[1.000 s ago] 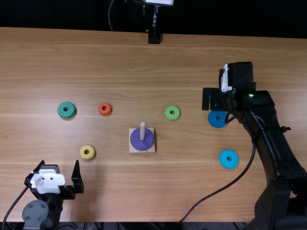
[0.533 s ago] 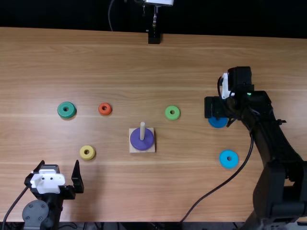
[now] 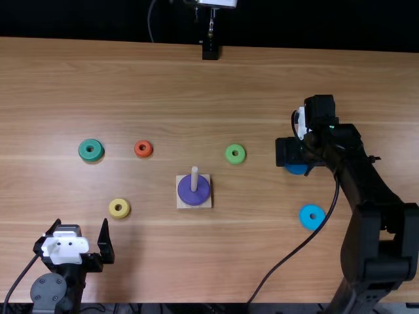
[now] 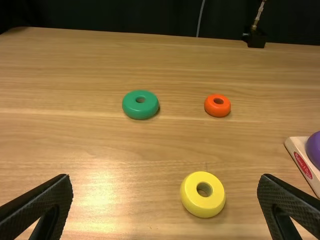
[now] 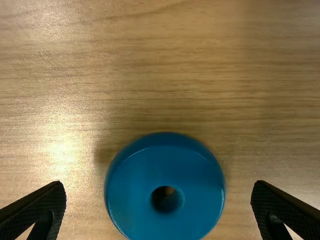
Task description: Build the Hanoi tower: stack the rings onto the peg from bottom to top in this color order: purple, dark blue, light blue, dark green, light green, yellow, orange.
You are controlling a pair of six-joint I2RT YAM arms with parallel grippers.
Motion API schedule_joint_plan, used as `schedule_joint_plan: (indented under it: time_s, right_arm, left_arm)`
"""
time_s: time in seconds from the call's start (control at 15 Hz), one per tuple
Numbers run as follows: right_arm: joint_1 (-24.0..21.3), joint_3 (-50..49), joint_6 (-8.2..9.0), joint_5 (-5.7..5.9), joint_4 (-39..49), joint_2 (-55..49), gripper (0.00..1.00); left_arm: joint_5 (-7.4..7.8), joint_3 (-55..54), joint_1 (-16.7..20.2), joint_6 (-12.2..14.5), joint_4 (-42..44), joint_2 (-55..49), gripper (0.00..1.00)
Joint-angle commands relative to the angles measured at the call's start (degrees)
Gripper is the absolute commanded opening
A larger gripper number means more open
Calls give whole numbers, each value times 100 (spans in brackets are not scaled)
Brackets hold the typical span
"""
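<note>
Our right gripper (image 3: 285, 152) has moved toward the table's near edge, and in the top view it covers more of the dark blue ring (image 3: 296, 170).
In the right wrist view we see the fingers of this gripper (image 5: 160, 188) spread apart, with the dark blue ring on the table between them, touching neither. Near it we find the light blue ring (image 3: 305, 216), then the light green ring (image 3: 243, 154); the purple ring (image 3: 196, 197) is around the peg (image 3: 194, 176) on its base (image 3: 204, 205). Farther are the orange ring (image 3: 137, 149), the yellow ring (image 3: 112, 209) and the dark green ring (image 3: 82, 150). All the rings have stayed in place, and so has our left gripper (image 3: 81, 226), also with fingers spread.
</note>
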Motion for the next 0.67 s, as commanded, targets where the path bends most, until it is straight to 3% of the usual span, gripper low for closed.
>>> schedule_joint_plan:
  time_s: [0.0,0.6]
  right_arm:
    - [-15,-25,12,-1,0,135,100]
    - [-15,27,12,-1,0,398,100]
  left_arm:
    - [-9,-604,29,34,-474,-67,100]
    - [-9,-604,29,34,-474,-67,100]
